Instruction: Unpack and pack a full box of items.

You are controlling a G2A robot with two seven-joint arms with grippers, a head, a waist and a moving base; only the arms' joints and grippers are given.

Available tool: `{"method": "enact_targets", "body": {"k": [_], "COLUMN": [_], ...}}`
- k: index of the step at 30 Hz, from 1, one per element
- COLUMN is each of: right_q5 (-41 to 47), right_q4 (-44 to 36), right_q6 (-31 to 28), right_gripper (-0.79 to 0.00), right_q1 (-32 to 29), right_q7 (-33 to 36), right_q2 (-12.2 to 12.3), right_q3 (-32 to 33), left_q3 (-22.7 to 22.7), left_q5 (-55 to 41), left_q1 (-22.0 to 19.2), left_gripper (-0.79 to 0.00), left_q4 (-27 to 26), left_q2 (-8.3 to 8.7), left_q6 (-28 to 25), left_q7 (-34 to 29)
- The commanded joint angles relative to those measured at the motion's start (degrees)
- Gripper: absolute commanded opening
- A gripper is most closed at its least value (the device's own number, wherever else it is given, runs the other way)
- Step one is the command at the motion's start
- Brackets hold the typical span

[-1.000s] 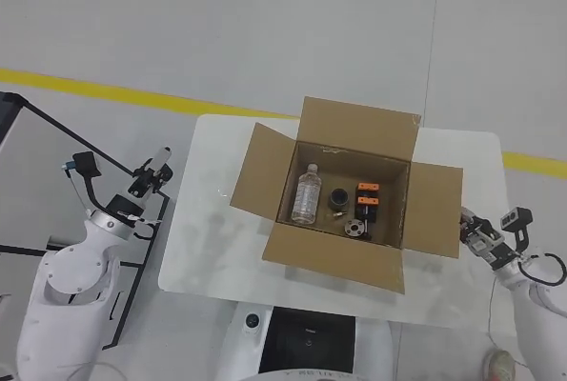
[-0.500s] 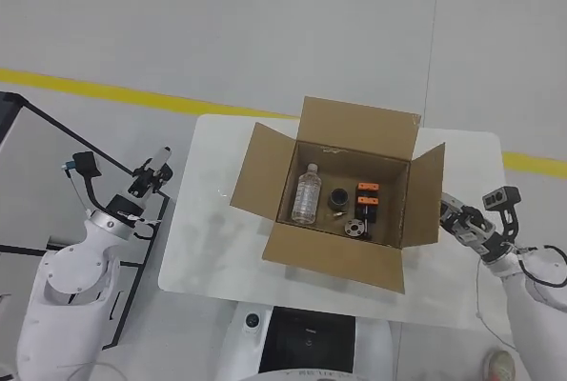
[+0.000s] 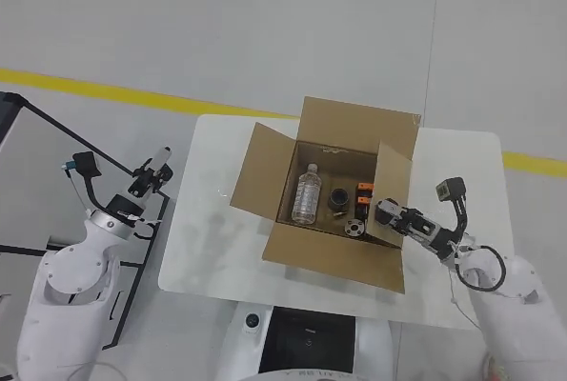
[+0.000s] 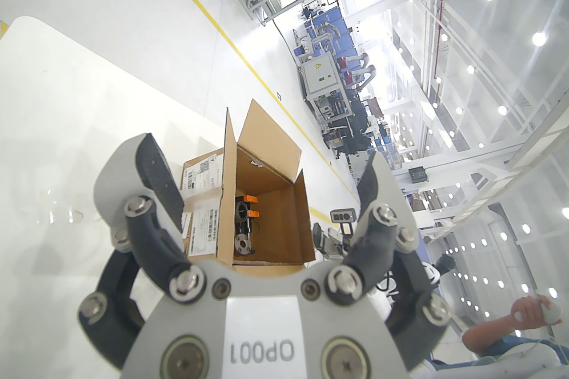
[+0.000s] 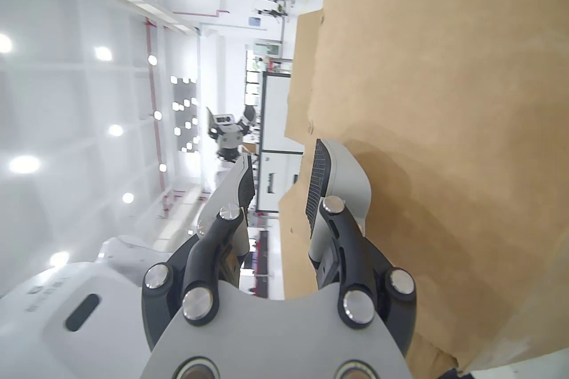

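Observation:
An open cardboard box [image 3: 333,257] stands mid-table. Inside lie a clear water bottle [image 3: 307,193], a black round part [image 3: 339,199], an orange-and-black device [image 3: 365,193] and a metal flange [image 3: 356,229]. The box's right flap [image 3: 393,186] stands raised and leans inward over the opening. My right gripper [image 3: 386,211] is open, with one finger's back against the flap's outer face [image 5: 444,132], as the right wrist view [image 5: 282,158] shows. My left gripper [image 3: 157,167] hangs open and empty beyond the table's left edge, facing the box [image 4: 271,216] from afar [image 4: 260,152].
The white table [image 3: 216,248] has bare room left of the box and along its right side [image 3: 474,162]. The other three flaps are spread outward. A black frame [image 3: 16,114] stands on the floor at the left.
My right arm swung in from the table's right edge toward the box, pushing the right flap from lying flat to standing and leaning inward. The left arm kept still.

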Motion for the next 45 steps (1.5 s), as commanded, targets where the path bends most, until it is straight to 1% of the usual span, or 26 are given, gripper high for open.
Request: {"method": "enact_targets", "body": {"k": [1, 2, 3, 6, 9, 13, 21, 23, 26, 28, 30, 31, 34, 36, 40, 41, 42, 45], "right_q5": [-8.30, -10.36, -14.78, -21.70, -25.67, -28.17, -29.72, -26.82, -19.69, -11.53, -4.27, 0.02, 10.20, 15.29, 19.14, 19.30, 19.51, 19.58], "right_q4": [-2.24, -2.76, -3.50, -4.19, -3.51, -2.38, -1.20, -1.81, -3.53, -4.98, -5.52, -5.51, -3.80, -1.47, 4.16, 5.28, 6.55, 10.00], "right_q6": [0.91, 1.16, 2.35, 6.32, 11.47, 15.17, 15.86, 14.38, 10.47, 7.13, 3.84, 2.53, 0.25, 0.25, 1.95, 2.32, 2.79, 3.51], "right_gripper": [-0.545, -0.548, -0.548, -0.554, -0.563, -0.579, -0.597, -0.594, -0.573, -0.536, -0.526, -0.526, -0.523, -0.523, -0.533, -0.529, -0.523, -0.514], "right_q1": [0.47, 0.73, 1.18, 2.63, 4.48, 5.63, 6.19, 6.00, 4.68, 3.27, 1.29, 0.07, -2.48, -3.39, -3.87, -4.01, -4.17, -3.94], "right_q7": [-3.42, -4.56, -6.36, -10.12, -10.58, -10.85, -9.99, -10.48, -10.28, -10.10, -10.18, -9.03, -6.40, -3.60, -0.14, 0.73, 1.52, 2.76], "right_q2": [-0.11, -0.14, -0.22, -0.46, -0.64, -0.86, -0.75, -0.76, -0.48, -0.28, 0.02, 0.17, 0.67, 1.00, 1.54, 1.64, 1.72, 1.89], "right_q3": [-1.98, -2.47, -3.79, -6.31, -8.39, -10.56, -11.00, -10.09, -6.17, -2.14, 3.00, 5.34, 13.06, 17.09, 21.88, 22.38, 22.73, 23.20], "left_q3": [0.00, 0.00, 0.00, 0.00, 0.00, 0.00, 0.00, 0.00, 0.99, 1.51, 1.80, 2.31, 4.14, 5.73, 9.30, 10.40, 11.51, 14.01], "left_q5": [0.00, 0.00, 0.00, 0.00, 0.00, 0.00, 0.00, 0.00, -0.29, 0.09, 1.04, 1.32, 3.41, 5.26, 11.91, 12.75, 11.40, 13.06], "left_q1": [0.00, 0.00, 0.00, 0.00, 0.00, 0.00, 0.00, 0.00, -0.30, -0.78, -1.50, -1.89, -3.18, -4.23, -6.75, -7.42, -8.18, -10.58], "left_gripper": [0.000, 0.000, 0.000, 0.000, 0.000, 0.000, 0.000, 0.000, 0.000, 0.000, 0.000, 0.000, 0.000, 0.000, 0.000, 0.000, 0.000, 0.000], "left_q4": [0.00, 0.00, 0.00, 0.00, 0.00, 0.00, 0.00, 0.00, 0.28, 0.56, 1.37, 1.71, 3.11, 4.19, 7.60, 8.85, 10.16, 12.97], "left_q2": [0.00, 0.00, 0.00, 0.00, 0.00, 0.00, 0.00, 0.00, -0.05, -0.01, -0.06, -0.08, -0.15, -0.22, -0.26, -0.32, -0.44, -0.43], "left_q6": [0.00, 0.00, 0.00, 0.00, 0.00, 0.00, 0.00, 0.00, 0.45, 0.61, 0.60, 0.41, -0.14, -0.09, 0.03, -0.01, -0.28, -1.33], "left_q7": [0.00, 0.00, 0.00, 0.00, 0.00, 0.00, 0.00, 0.00, -0.50, -1.28, 0.20, 0.32, 1.08, 1.66, 2.48, 2.43, 1.86, -0.76]}}
